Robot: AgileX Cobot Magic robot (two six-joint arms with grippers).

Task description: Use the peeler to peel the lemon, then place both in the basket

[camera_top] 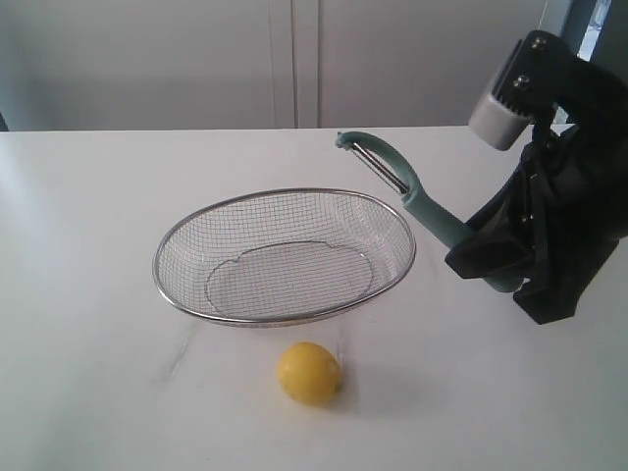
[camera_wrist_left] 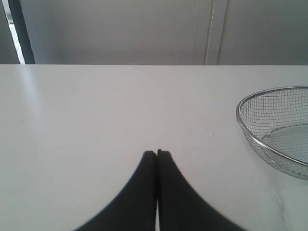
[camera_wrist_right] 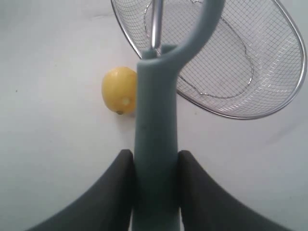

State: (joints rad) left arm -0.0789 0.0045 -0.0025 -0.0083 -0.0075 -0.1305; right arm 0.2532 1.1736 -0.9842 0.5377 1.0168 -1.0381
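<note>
Lemon (camera_top: 309, 373) lies smooth, yellow, unpeeled beside the basket (camera_top: 196, 255). Right gripper (camera_wrist_right: 155, 154) clamps the teal peeler (camera_top: 424, 206); left gripper (camera_wrist_left: 157, 153) is clenched empty.

A: How's the left gripper (camera_wrist_left: 157, 153)?
B: Fingers (camera_wrist_left: 142, 187) pressed flat together, holding nothing.
A: And the right gripper (camera_wrist_right: 155, 156)?
B: Raised on its arm (camera_top: 569, 245) at the right edge, clamped either side of the peeler (camera_wrist_right: 156, 106) handle.

My left wrist view cuts the basket (camera_wrist_left: 260, 120) off at its edge, peeler (camera_wrist_right: 156, 106) head runs out of my right wrist view, handle end buried inside my right end effector (camera_wrist_right: 155, 159)
</note>
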